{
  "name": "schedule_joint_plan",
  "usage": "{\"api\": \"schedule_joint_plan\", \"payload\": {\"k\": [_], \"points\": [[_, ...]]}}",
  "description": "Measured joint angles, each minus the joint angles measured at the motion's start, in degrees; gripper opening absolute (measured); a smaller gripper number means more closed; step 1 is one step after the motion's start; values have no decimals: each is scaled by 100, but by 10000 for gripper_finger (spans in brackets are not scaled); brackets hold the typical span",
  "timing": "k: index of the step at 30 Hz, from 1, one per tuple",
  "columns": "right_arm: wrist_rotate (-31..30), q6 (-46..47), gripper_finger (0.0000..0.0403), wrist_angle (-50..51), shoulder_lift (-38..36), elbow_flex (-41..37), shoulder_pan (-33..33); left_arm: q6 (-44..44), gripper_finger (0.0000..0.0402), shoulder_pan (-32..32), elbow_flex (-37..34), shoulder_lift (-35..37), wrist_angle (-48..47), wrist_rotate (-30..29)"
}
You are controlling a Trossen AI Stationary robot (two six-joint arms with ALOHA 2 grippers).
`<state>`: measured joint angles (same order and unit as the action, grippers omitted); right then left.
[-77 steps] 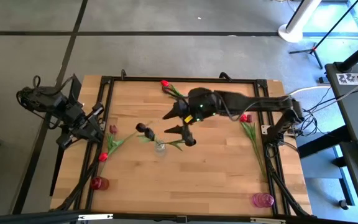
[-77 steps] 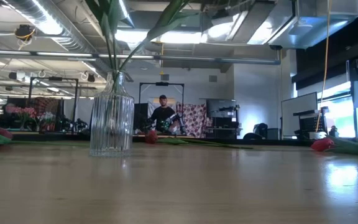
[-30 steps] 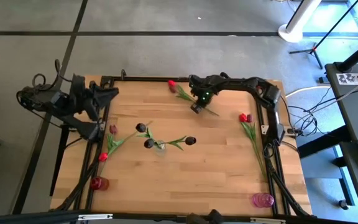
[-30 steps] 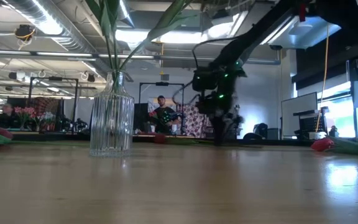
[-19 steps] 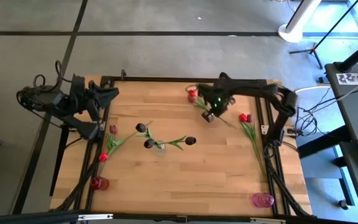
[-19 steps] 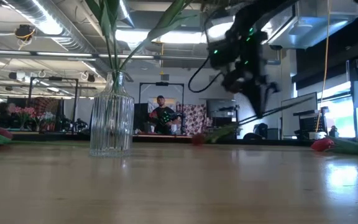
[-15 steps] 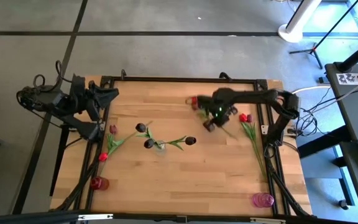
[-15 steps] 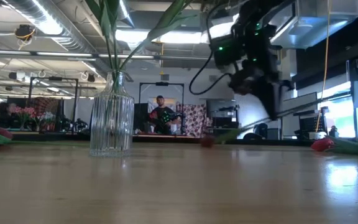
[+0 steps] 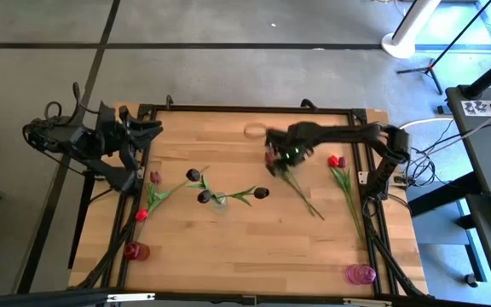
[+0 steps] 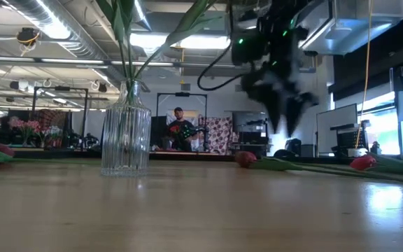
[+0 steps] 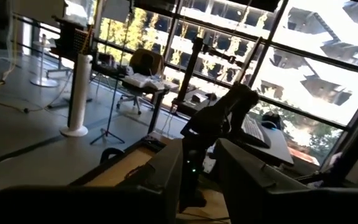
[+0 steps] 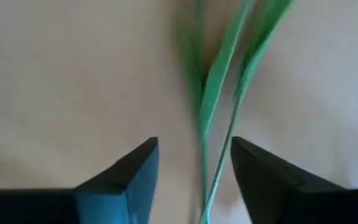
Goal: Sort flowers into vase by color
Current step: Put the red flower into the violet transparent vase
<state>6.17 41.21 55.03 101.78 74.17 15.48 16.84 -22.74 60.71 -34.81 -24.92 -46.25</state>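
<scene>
Right of the ribbed clear glass vase (image 9: 219,203), my right gripper (image 12: 194,180) hangs half open over a green-stemmed red tulip (image 9: 292,185), ready to grasp it.

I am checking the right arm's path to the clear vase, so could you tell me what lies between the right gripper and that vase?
In the high view, only a dark maroon tulip head leaning out of the clear vase lies between it and the right gripper; otherwise the table is bare wood.
</scene>
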Motion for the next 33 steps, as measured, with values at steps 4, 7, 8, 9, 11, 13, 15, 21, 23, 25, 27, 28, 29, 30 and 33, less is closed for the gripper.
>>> {"api": "schedule_joint_plan", "payload": {"k": [4,7,8,9,11,13,15,21,23,25,27,28,29,30,33], "points": [[-510,-381,215,-810,272,-2,609,-93,96,2,0,-4,94,-363],[-233,-672,200,-1192,500,0,877,-86,96,0,0,-7,168,-400],[-105,-706,195,-1200,585,-1,929,-52,96,0,0,-7,178,-390],[-33,-735,189,-1186,660,-2,959,19,96,0,0,-7,178,-381],[-147,-877,178,-1146,800,-2,971,214,96,0,0,-5,178,-370],[-417,-1002,166,-1221,927,-2,967,375,96,0,0,-6,177,-290],[-490,-1021,152,-1415,1016,-2,969,509,96,0,0,-7,171,-201],[-532,-1214,91,-1658,1130,0,969,630,96,0,0,-5,165,-187],[-568,-1334,59,-1662,1132,0,969,729,96,0,0,-7,167,-187],[-566,-1450,22,-1794,1069,-4,969,765,96,0,0,-7,190,-187],[-620,-1616,11,-1911,882,92,971,798,96,0,0,-7,279,-185],[-651,-1709,15,-1884,720,193,977,801,96,0,0,-7,351,-187],[-659,-1822,20,-1894,552,322,980,807,96,0,0,-6,418,-188],[-657,-1947,24,-1905,362,448,980,811,96,0,0,-7,479,-216],[-587,-2397,17,-1776,-251,768,980,809,96,0,0,-6,497,-373]]}}
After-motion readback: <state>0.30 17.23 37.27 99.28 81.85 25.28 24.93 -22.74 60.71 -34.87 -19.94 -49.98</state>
